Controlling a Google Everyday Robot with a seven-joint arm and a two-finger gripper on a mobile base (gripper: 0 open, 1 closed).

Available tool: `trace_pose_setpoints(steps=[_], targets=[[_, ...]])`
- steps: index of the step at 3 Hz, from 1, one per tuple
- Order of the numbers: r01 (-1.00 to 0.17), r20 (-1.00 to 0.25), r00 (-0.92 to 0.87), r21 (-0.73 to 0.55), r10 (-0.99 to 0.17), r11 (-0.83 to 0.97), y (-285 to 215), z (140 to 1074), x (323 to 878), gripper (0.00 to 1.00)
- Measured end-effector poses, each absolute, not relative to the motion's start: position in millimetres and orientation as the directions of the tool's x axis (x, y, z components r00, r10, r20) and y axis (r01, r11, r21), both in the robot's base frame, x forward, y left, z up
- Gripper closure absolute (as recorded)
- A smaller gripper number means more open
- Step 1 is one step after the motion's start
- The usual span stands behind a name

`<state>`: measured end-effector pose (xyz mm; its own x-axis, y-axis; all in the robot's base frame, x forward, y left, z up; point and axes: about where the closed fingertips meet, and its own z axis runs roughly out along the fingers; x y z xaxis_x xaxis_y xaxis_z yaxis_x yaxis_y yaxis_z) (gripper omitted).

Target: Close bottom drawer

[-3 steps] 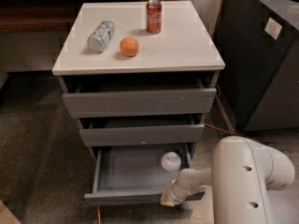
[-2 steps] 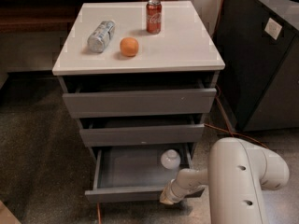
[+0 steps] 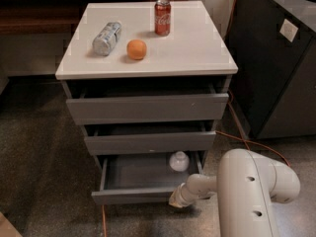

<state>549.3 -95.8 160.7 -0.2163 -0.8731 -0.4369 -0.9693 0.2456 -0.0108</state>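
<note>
The bottom drawer (image 3: 133, 195) is the lowest of three grey drawers in a white-topped cabinet (image 3: 197, 48). It stands pulled out, showing its shallow grey tray with a small white rounded object (image 3: 179, 161) at the back right. My gripper (image 3: 176, 200) is at the right end of the drawer's front panel, touching it or nearly so, on a white arm (image 3: 247, 191) coming from the lower right. The middle drawer (image 3: 148, 143) and top drawer (image 3: 148, 107) above stand slightly out.
On the cabinet top lie a silver can (image 3: 106, 38) on its side, an orange (image 3: 137, 49) and an upright red cola can (image 3: 162, 17). A dark cabinet (image 3: 276, 63) stands to the right. An orange cable (image 3: 247, 142) runs across the speckled floor.
The bottom drawer has slid a little back into the cabinet, and my gripper has moved with its front.
</note>
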Motion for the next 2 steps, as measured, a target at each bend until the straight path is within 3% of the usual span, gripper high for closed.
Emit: trace_pose_setpoints(steps=[2], targets=[[-0.951,-0.470,-0.226,-0.083,-0.853,0.298,-111,161,617,1.00]])
